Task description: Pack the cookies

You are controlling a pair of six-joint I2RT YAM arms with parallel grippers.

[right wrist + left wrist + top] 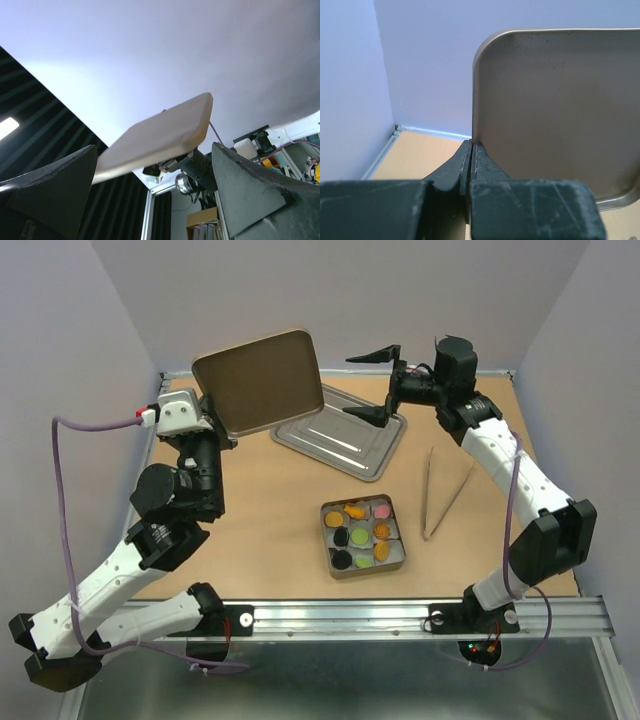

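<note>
Left pincer (218, 430) (471, 155): jaws pressed together on the edge of a tan tray (258, 380) (555, 115), rectangular metal with rounded corners and a low rim. The grip sits partway along the tray's left edge. The tan tray is off the surface (270, 510), tilted up with its broad face toward the overhead camera. In the left wrist view it rises straight up from the fingertips.

Right pincer (372, 385) (154, 147): jaws spread wide, nothing between them. It hangs above the far end of a silver tray (350, 445), a shallow rectangular metal pan lying flat on the surface at the back, centre-right. From overhead the right pincer is to the right of the tan tray and apart from it. The right wrist view looks upward and shows the tan tray (160, 132) edge-on between the two dark fingers.

Cookies (360, 536): small flat round discs in orange, black, green and pink. All lie inside a small square metal tin (372, 572), in three rows of three. The tin rests on the surface in front of the silver tray, near the middle, well apart from both pincers.

Long thin metal tweezers (428, 490) lie on the surface just right of the tin, with the legs splayed toward the back.
</note>
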